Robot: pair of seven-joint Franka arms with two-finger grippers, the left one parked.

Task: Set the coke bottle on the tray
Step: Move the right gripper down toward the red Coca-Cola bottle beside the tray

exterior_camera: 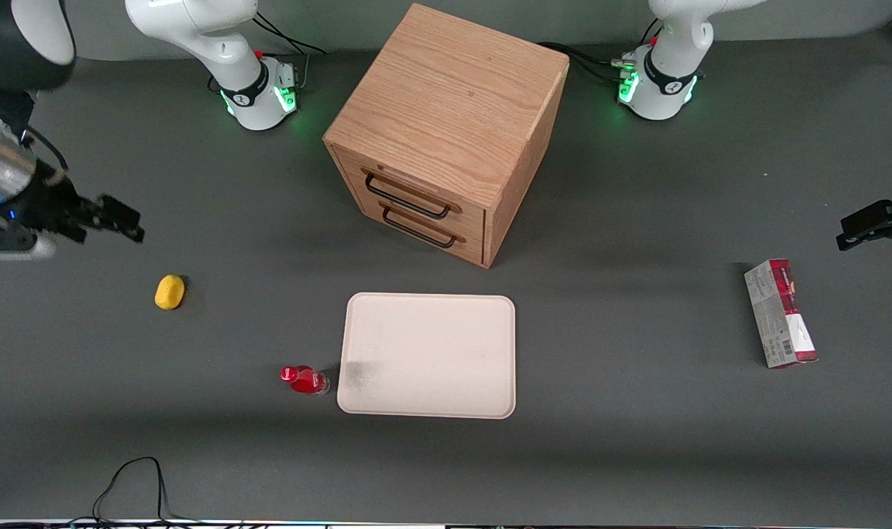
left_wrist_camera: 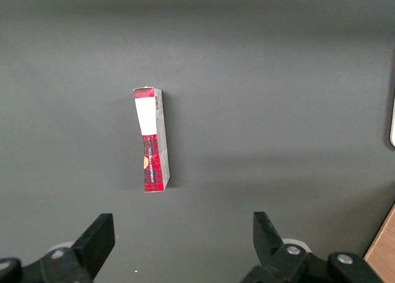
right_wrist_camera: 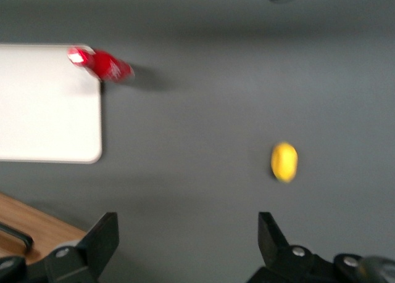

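Count of items on the tabletop [exterior_camera: 637, 455]:

- One coke bottle [exterior_camera: 305, 380].
- One tray [exterior_camera: 429, 355].
- One yellow lump [exterior_camera: 170, 292].
- One red-and-grey carton [exterior_camera: 780, 314].
- One wooden cabinet [exterior_camera: 446, 132], with two drawers, each carrying one dark handle, two handles in total.
- One black cable loop [exterior_camera: 134, 485] at the tabletop edge nearest the front camera.
- One working gripper [exterior_camera: 126, 220] above the working arm's end of the tabletop, its two jaws spread apart.
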